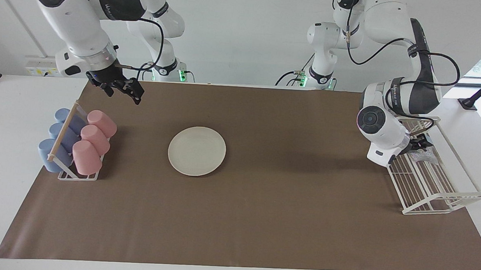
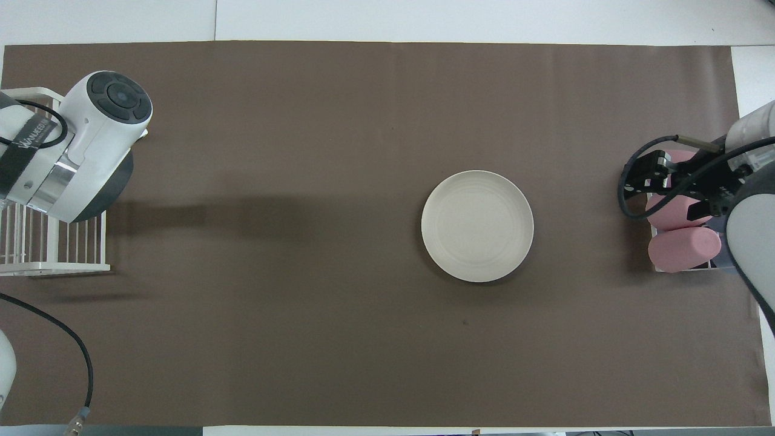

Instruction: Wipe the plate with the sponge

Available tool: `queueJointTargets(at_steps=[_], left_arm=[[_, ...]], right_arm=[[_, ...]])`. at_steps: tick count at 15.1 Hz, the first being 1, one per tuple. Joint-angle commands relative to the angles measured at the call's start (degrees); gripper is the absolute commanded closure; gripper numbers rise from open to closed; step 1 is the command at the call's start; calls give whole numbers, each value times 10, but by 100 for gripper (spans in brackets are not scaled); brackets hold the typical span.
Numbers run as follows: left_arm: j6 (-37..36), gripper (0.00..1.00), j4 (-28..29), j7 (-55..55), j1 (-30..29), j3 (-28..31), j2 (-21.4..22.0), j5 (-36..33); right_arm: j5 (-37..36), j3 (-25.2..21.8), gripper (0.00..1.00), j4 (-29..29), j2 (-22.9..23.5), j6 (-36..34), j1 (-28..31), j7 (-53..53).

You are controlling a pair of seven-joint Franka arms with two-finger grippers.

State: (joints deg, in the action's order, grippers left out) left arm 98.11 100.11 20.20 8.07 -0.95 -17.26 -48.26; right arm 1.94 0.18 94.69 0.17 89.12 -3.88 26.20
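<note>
From my remote station I record the following. The plate (image 1: pixel 197 151) lies flat on the brown mat (image 1: pixel 261 218) covering the table (image 1: pixel 1 147), roughly midway between the two racks, somewhat toward the right arm's end. Its surface shows bare.

The sponge (image 1: pixel 426 154) rests in the white wire rack (image 1: pixel 435 190) at the left arm's end of the table, at the part of the rack nearer the robots. The left gripper (image 1: pixel 420 143) is down in that rack, right at the sponge. I cannot tell whether its fingers are apart or clamped on the sponge; the arm's wrist housing screens it in the overhead view.

The right gripper (image 1: pixel 121 89) hangs in the air over the mat, near the cup rack (image 1: pixel 73 175) at the right arm's end. Its fingers stand apart and hold nothing.

The cup rack carries three pink cups (image 1: pixel 93 141) and three blue cups (image 1: pixel 57 142), all lying tilted against a wooden rail.
</note>
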Motion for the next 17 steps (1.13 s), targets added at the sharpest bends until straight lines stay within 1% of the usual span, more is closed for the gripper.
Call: queueJointTargets(at_steps=[1,2,3,4,5,6,9,10,13,14,16,17], left_arm=[[-13,8,3,6,14,6,3,-14],[-12,12,3,5,14,6,3,-17],[-13,19,3,6,14,6,3,-19],[-14,29,3,6,15,6,3,-19],[-16,33,3,6,15,6,4,-20],[-19,33,3,6,15,6,4,-20],[-20,48,4,5,14,6,7,-29],[-20,56,4,5,14,6,7,-29],[-21,93,4,5,13,6,7,-29],[-21,100,3,5,13,6,7,-29],[-21,100,3,4,13,6,7,-29],[-21,100,3,2,13,6,8,-29]], right_arm=[[15,1,0,3,-3,20,-14,85],[28,1,0,6,-3,25,-15,104],[45,1,0,10,-3,32,-15,143],[51,1,0,15,-5,40,-15,188],[52,1,0,22,-6,51,-16,223],[53,2,0,25,-9,54,-23,246],[77,1,0,36,-10,69,-31,307],[90,1,0,43,-13,75,-31,327],[90,2,0,42,-13,79,-52,356],[90,2,0,41,-13,80,-55,378],[90,3,0,44,-13,103,-61,424],[90,2,0,44,-13,112,-81,456]])
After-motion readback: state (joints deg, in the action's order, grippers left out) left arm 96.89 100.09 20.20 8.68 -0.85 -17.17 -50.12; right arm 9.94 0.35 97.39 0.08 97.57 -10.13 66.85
